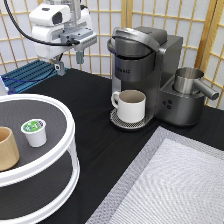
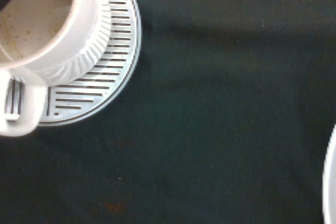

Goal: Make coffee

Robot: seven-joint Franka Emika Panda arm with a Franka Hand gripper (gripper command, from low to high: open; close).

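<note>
Tool (image 1: 69, 60) apparently open, empty, high above coffee (image 1: 34, 132).

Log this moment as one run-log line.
gripper: open, raised, holding nothing | coffee pod: on white stand's upper tier, untouched | mug: on coffee machine's drip tray

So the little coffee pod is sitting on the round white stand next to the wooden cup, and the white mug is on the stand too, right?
Not quite. The mug is not on the stand; it sits on the coffee machine's drip tray, as the exterior view shows. The coffee pod does sit on the stand beside the wooden cup. The gripper hangs open above the table, holding nothing.
</note>
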